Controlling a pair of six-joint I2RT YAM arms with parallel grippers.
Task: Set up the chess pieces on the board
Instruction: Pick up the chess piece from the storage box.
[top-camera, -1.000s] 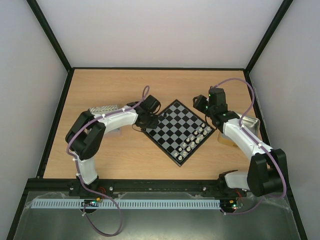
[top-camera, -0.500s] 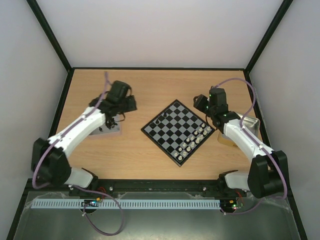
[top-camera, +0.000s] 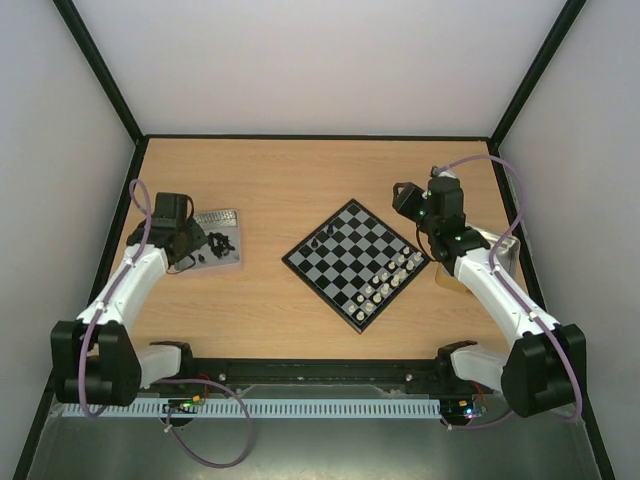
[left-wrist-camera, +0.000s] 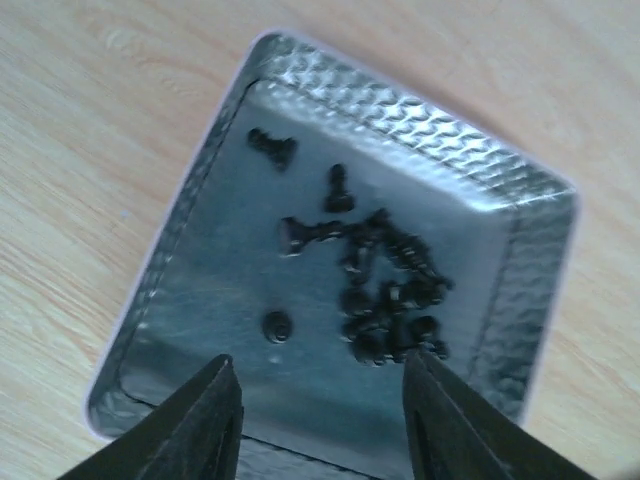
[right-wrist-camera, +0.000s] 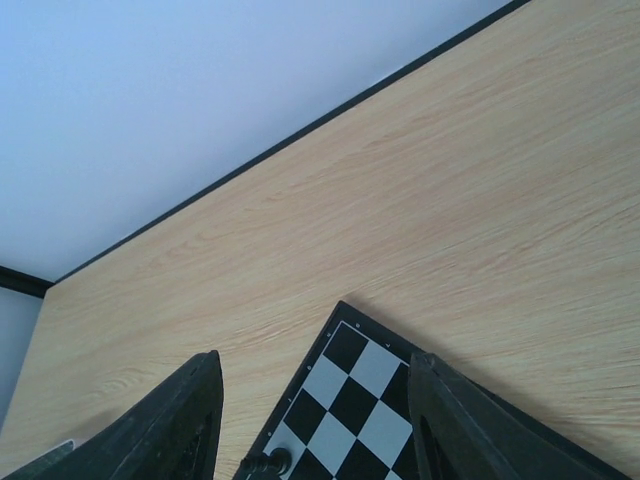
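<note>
Left hand (left-wrist-camera: 322, 425) hovers wide and empty over the tray (left-wrist-camera: 420, 115); black chess pieces (left-wrist-camera: 390, 290) lie just ahead for picking. Right hand (right-wrist-camera: 318, 420), wide, hangs over the board (right-wrist-camera: 372, 402).

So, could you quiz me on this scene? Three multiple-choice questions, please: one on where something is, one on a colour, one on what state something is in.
1. Where do the loose black pieces lie?
A) in the metal tray
B) on the bare wood
C) on the floor

2. What colour are the lined-up pieces along the near-right edge of the board?
A) red
B) black
C) white

3. How is the left gripper?
A) shut on a piece
B) open and empty above the tray
C) out of view

Answers:
1 A: the left wrist view shows them heaped inside the tray.
2 C: the top view shows two pale rows there.
3 B: its fingers stand apart with nothing between them, and the tray lies below.
</note>
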